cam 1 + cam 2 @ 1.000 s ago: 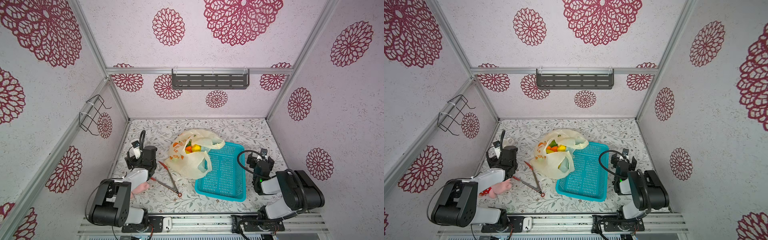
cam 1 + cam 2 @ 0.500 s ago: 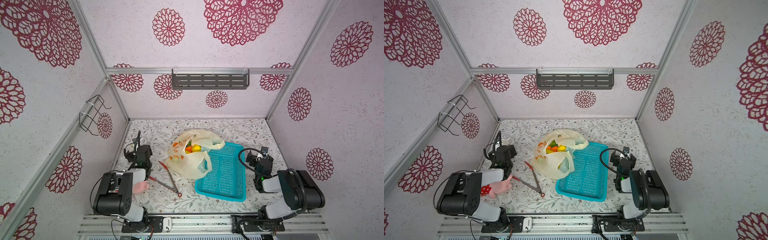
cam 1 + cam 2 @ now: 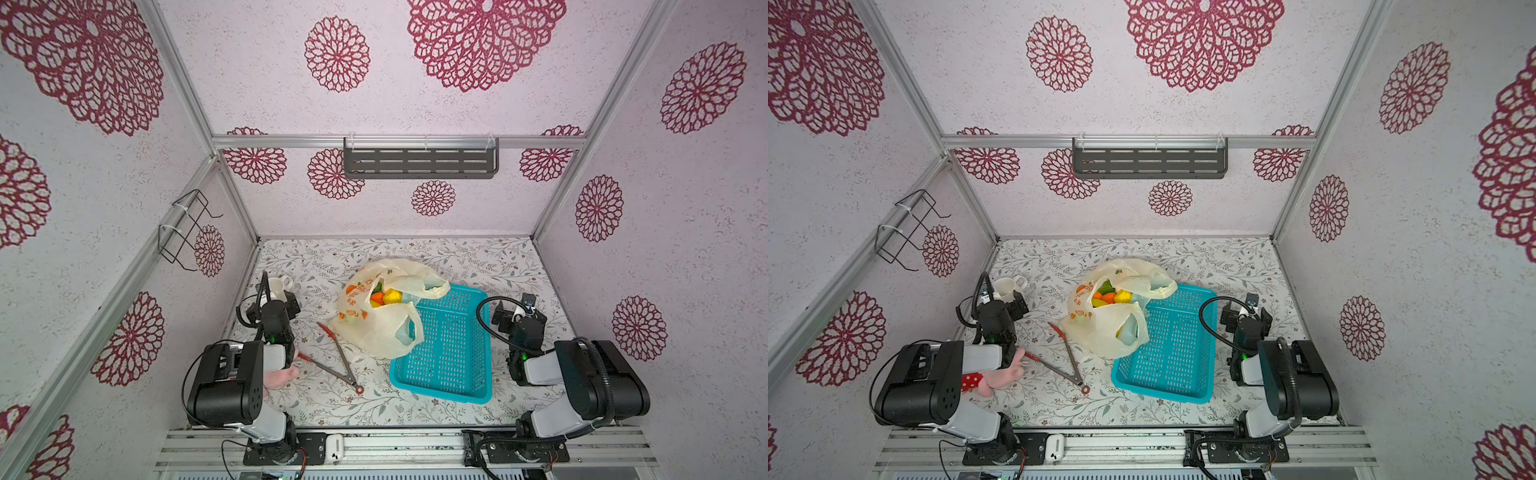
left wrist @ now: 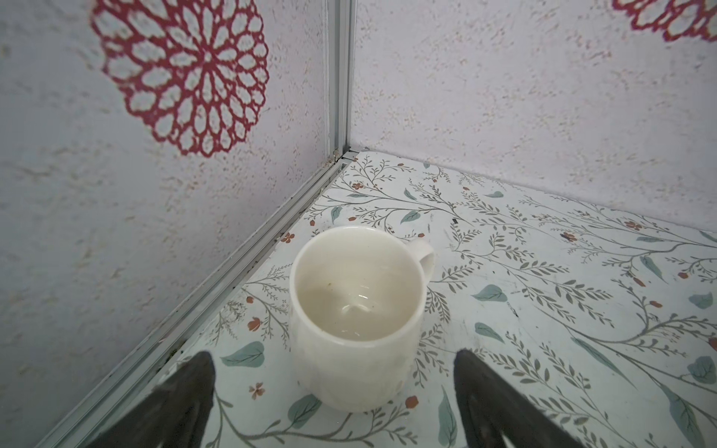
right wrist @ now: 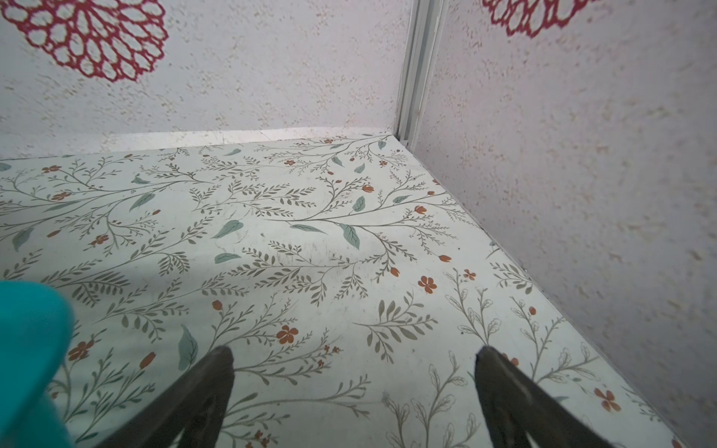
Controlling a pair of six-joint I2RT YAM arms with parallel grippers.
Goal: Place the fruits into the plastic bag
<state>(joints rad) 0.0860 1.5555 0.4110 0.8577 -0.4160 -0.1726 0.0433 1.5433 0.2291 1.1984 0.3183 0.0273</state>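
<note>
- Over the last second the left claw (image 4: 333, 357) has turned and edged forward. It now faces the far-left corner, fingers apart, with a mug (image 4: 357, 310) just ahead, seemingly untouched.
- The right claw (image 5: 354, 351) has barely shifted. It hangs over bare worktop (image 3: 478, 262) right of the basket (image 3: 453, 357), fingers apart and empty.
- The fruits (image 3: 384, 297) sit inside the bag at mid-worktop, orange, yellow and green showing through its slumped-open mouth. The bag's right side drapes over the basket's far-left corner.
- No fruit lies loose, so the task looks done, though the left arm is still moving slowly.
- Tongs (image 3: 343, 357) and plush (image 3: 278, 376) lie near left; they are not fruit, so they stay out.
</note>
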